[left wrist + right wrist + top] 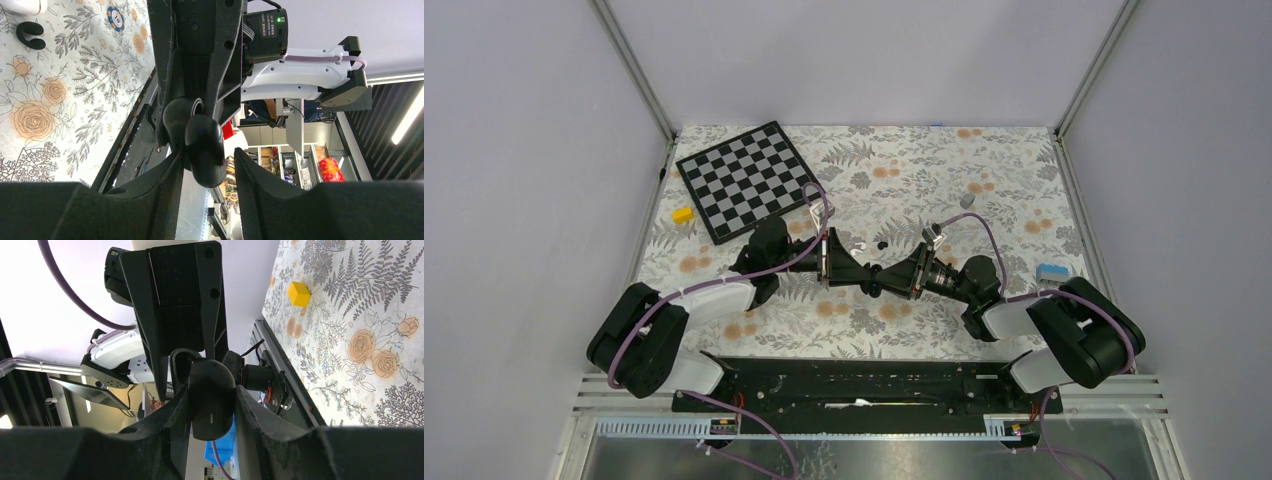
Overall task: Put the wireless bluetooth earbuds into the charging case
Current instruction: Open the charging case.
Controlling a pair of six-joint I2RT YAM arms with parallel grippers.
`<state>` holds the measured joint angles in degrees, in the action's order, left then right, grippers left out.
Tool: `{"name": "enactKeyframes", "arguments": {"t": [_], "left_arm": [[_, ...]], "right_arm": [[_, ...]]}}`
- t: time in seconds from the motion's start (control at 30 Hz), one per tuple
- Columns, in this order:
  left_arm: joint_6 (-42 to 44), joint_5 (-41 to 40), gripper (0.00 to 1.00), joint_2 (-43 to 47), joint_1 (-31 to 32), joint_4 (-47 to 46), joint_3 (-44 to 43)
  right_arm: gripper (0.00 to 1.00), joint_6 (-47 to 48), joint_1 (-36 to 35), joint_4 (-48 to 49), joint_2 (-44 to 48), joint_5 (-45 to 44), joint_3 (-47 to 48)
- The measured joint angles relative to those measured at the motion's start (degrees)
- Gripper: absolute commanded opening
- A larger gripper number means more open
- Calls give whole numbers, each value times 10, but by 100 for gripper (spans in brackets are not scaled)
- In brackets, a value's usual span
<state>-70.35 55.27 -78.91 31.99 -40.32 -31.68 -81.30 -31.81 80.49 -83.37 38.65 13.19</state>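
Observation:
My right gripper [212,390] is shut on the black charging case [212,412] and holds it above the table at mid-front. My left gripper [207,156] is open, with its fingers on either side of the same case [205,155]. The case lies against one finger, with a gap to the other. Both grippers meet tip to tip in the top view [874,283]. A small white item lies on the table just behind them, and its edge shows in the left wrist view [22,5]. One small black curved earbud [881,244] lies beside it [30,35]. The other earbud is not in view.
A checkerboard [749,180] lies at the back left with a yellow block [683,214] beside it; another yellow block shows in the right wrist view [299,293]. A blue item [1052,271] sits at the right edge and a small grey piece [967,200] lies behind. A poker chip [115,19] lies on the floral cloth.

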Motion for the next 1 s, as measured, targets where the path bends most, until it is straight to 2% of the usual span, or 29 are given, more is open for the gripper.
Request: {"name": "enactKeyframes", "arguments": {"t": [0.07,0.13,0.33,0.6,0.63,0.73,0.8,0.87,1.0], "left_arm": [[2,0,42,0,0,3,0],[5,0,35,0,0,7,0],[13,0,33,0,1,12,0],[13,0,14,0,1,17,0],[13,0,13,0,1,17,0],[13,0,7,0,1,18,0],[14,0,4,0,1,23,-1],[23,-3,3,2,2,36,-2],[44,-16,0,6,2,73,-2]], "right_arm": [[0,0,0,0,0,0,0],[0,0,0,0,0,0,0],[0,0,0,-2,0,0,0],[1,5,0,-4,0,0,0],[6,5,0,-4,0,0,0],[39,5,0,-5,0,0,0],[53,6,0,-5,0,0,0],[64,5,0,-7,0,-1,0],[73,2,1,-5,0,-1,0]]}}
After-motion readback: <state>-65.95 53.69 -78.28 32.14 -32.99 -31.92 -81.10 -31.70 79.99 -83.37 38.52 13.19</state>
